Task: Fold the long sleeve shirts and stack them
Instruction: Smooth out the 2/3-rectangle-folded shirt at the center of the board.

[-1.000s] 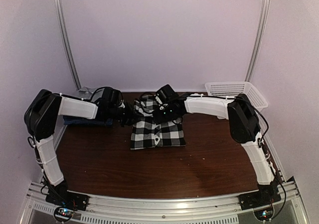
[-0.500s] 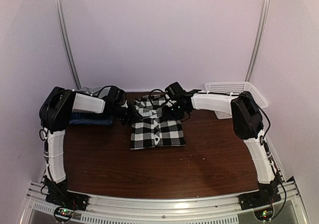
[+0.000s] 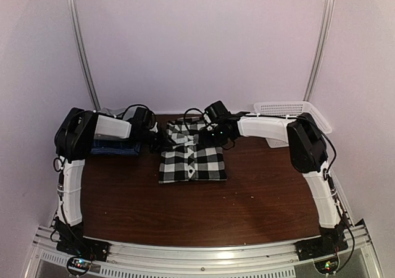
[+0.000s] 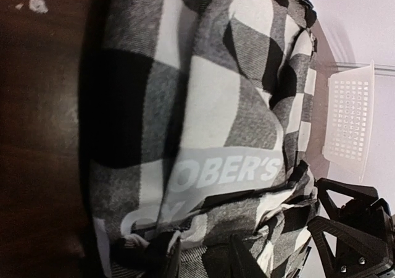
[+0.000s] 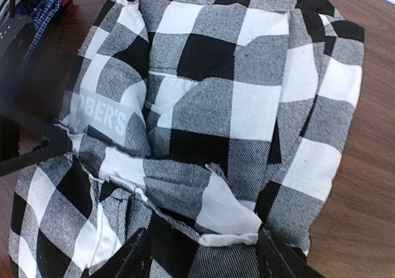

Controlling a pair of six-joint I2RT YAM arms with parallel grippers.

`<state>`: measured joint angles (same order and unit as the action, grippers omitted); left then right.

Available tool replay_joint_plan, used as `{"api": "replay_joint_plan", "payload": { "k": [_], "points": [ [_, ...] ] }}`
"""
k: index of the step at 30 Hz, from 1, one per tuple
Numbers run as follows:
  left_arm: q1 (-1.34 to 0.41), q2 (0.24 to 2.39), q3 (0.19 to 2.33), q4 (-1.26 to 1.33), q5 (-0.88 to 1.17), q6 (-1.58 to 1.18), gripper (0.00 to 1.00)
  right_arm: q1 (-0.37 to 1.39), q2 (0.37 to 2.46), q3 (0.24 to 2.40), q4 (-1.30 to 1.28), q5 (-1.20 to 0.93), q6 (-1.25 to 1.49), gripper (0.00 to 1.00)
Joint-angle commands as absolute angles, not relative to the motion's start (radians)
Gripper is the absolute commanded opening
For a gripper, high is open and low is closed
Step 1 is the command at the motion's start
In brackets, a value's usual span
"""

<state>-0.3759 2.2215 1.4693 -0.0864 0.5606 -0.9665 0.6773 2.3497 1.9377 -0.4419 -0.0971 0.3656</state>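
Overhead view: a dark brown worktop (image 3: 185, 210) with a black-and-white plaid shirt (image 3: 192, 160) folded into a neat rectangle at its centre, collar towards the back wall. Both arms reach inward to the collar end, the left end effector (image 3: 159, 141) at its left corner and the right end effector (image 3: 213, 136) at its right corner. A stack of dark blue shirts (image 3: 114, 147) lies at the far left, under the left arm. A white mesh basket (image 3: 290, 112) sits at the far right corner.

Left wrist view: plaid cloth fills the frame, with a grey label showing white letters. The two black fingers (image 4: 166, 259) at the bottom edge stand apart, with plaid cloth showing in the gap between them. The basket shows at the right.

Right wrist view: the shirt's collar end lies crumpled on the wood. The fingers (image 5: 133, 256) stand wide apart astride a fold of plaid; I cannot tell whether they press it
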Motion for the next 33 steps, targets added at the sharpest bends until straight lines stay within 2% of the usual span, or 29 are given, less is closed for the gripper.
{"api": "replay_joint_plan", "payload": {
  "k": [1, 7, 12, 16, 22, 27, 33],
  "points": [
    [-0.402, 2.223, 1.542, -0.109, 0.556, -0.908, 0.28, 0.679, 2.177, 1.814, -0.373, -0.005, 0.379, 0.57],
    [-0.410, 2.159, 1.542, -0.143, 0.507, -0.885, 0.31, 0.684, 2.066, 1.628, -0.262, -0.054, 0.393, 0.47],
    [-0.425, 2.112, 1.515, -0.162, 0.485, -0.864, 0.32, 0.685, 2.080, 1.545, -0.202, -0.095, 0.382, 0.36],
    [-0.439, 2.091, 1.491, -0.162, 0.482, -0.845, 0.33, 0.684, 2.135, 1.543, -0.205, -0.088, 0.362, 0.33],
    [-0.452, 2.057, 1.452, -0.174, 0.488, -0.829, 0.33, 0.663, 2.180, 1.529, -0.246, -0.019, 0.357, 0.34],
    [-0.454, 2.008, 1.378, -0.147, 0.472, -0.804, 0.38, 0.643, 2.171, 1.527, -0.264, -0.019, 0.345, 0.49],
    [-0.454, 2.008, 1.426, -0.160, 0.455, -0.760, 0.44, 0.643, 2.132, 1.559, -0.280, -0.062, 0.341, 0.53]
  ]
}}
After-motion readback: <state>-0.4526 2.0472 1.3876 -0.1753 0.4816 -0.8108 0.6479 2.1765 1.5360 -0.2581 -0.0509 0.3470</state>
